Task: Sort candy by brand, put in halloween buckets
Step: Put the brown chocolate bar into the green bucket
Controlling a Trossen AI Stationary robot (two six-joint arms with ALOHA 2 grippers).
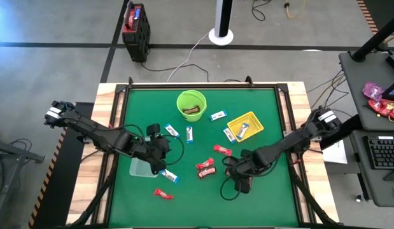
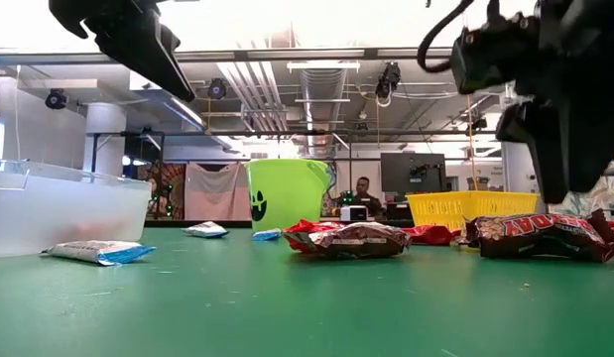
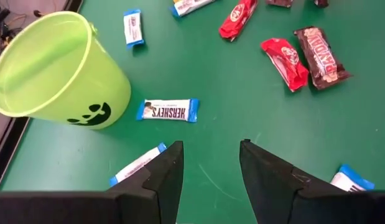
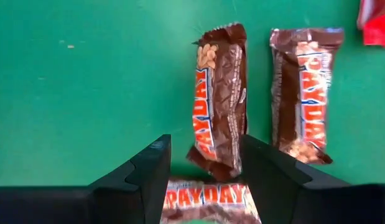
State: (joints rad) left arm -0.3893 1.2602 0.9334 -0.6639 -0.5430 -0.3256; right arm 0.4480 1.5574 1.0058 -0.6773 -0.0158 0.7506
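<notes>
Between right claw fingers | brown candy bar | unclamped

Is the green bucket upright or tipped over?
Upright. The green bucket stands on its base in the low view, and the high view looks into its open mouth, candy inside.

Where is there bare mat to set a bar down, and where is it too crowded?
Free: the near strip of the green mat beyond the lone red bar, and the far left corner beside the green bucket. Crowded: the middle, where red bars and blue-and-white bars lie between the left gripper and right gripper, both open, and around the yellow tray.
</notes>
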